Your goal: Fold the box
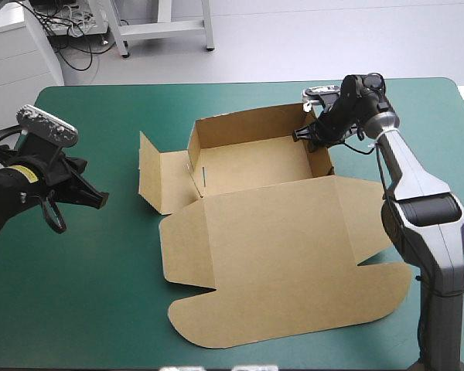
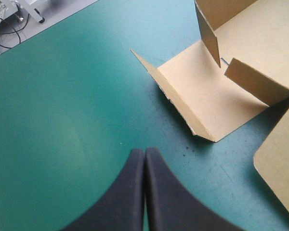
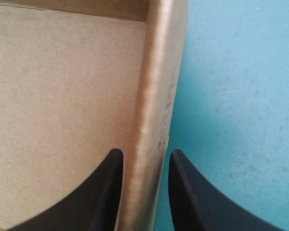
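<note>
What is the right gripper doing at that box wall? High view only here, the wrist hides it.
Observer: In its wrist view the right gripper straddles the right wall of the box, one finger inside and one outside, partly closed on the board.
Operator: Left gripper open?
Observer: No. The left gripper is shut: its fingers meet in a pointed arch, with nothing between them, over the bare teal-green cover.
Operator: What's ahead of it?
Observer: The left side flap, apart from the fingertips. It lies flat with its outer panel raised, and two short tabs stand at its inner edge.
</note>
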